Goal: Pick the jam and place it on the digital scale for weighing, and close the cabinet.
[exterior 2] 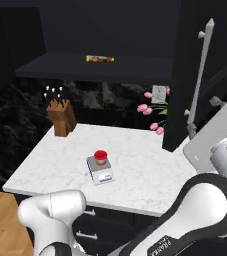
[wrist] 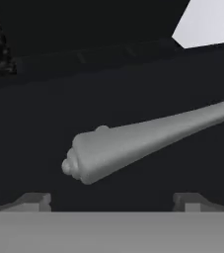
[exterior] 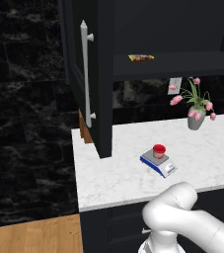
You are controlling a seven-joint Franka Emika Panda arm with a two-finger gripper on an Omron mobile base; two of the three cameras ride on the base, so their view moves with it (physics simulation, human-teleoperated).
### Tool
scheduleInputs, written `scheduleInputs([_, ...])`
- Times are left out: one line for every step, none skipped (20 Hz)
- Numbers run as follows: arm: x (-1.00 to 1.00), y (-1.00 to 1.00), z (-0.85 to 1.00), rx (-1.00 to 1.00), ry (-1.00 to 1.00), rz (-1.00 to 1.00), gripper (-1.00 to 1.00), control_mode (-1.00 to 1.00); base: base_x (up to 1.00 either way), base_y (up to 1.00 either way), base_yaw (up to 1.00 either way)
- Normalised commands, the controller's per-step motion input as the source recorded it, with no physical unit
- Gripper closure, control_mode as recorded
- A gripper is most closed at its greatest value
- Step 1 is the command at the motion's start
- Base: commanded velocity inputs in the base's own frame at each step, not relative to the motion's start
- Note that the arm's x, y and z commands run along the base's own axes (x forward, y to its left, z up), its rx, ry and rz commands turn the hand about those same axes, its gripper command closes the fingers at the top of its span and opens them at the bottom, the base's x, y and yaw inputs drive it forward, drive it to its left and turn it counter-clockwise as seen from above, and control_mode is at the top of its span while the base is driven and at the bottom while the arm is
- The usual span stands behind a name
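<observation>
Right up close in the hand view, the gripper (wrist: pixel 111 200) has its two light grey tips spread wide and holds nothing, and just beyond them, across the gap, runs the capped end of a silver bar handle (wrist: pixel 133 143) against a black door panel. I'd say that is the bar of the open door of the cabinet (exterior 2: pixel 185 75) on the right, though the close view makes it hard to be sure. By my read that door is stiff, hinged and fairly heavy, swinging rather than lifting, and the smooth metal bar looks slippery, so a flat push on the panel near the handle may serve better than a pinch. Further out, on the white marble counter (exterior: pixel 113 178), the jam (exterior: pixel 159 150) sits upright on the grey platform of the digital scale (exterior: pixel 170 169), well apart from the hand: a small, rigid, light jar, that part looking done. Beyond it the other cabinet door (exterior: pixel 84 74) also stands open, with a yellow-brown packet (exterior: pixel 141 58) on the shelf behind.
</observation>
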Motion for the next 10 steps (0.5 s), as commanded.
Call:
scheduleInputs([0.08, 1.00, 0.04, -0.12, 0.47, -0.26, -1.00, -1.00, 0.00, 0.00, 0.00])
scheduleInputs([0.16, 0.94, 0.01, -0.06, 0.35, -0.31, -1.00, -1.00, 0.00, 0.00, 0.00])
scheduleInputs([0.20, 0.86, 0.08, 0.00, 0.26, -0.35, -1.00, -1.00, 0.00, 0.00, 0.00])
scheduleInputs([0.27, 0.84, 0.03, 0.00, 0.28, -0.36, -1.00, -1.00, 0.00, 0.00, 0.00])
scheduleInputs([0.40, 0.78, 0.11, 0.00, 0.26, -0.36, -1.00, -1.00, 0.00, 0.00, 0.00])
scheduleInputs([0.46, 0.78, 0.12, 0.00, 0.25, -0.36, -1.00, -1.00, 0.00, 0.00, 0.00])
scheduleInputs([0.56, 0.73, 0.15, 0.00, 0.23, -0.35, -1.00, -1.00, 0.00, 0.00, 0.00])
scheduleInputs([0.64, 0.76, 0.11, 0.00, 0.22, -0.34, -1.00, -1.00, 0.00, 0.00, 0.00])
scheduleInputs([0.84, 0.59, 0.08, 0.00, 0.21, -0.31, -1.00, -1.00, 0.00, 0.00, 0.00])
scheduleInputs([0.96, 0.56, 0.01, 0.00, 0.21, -0.28, -1.00, -1.00, 0.00, 0.00, 0.00])
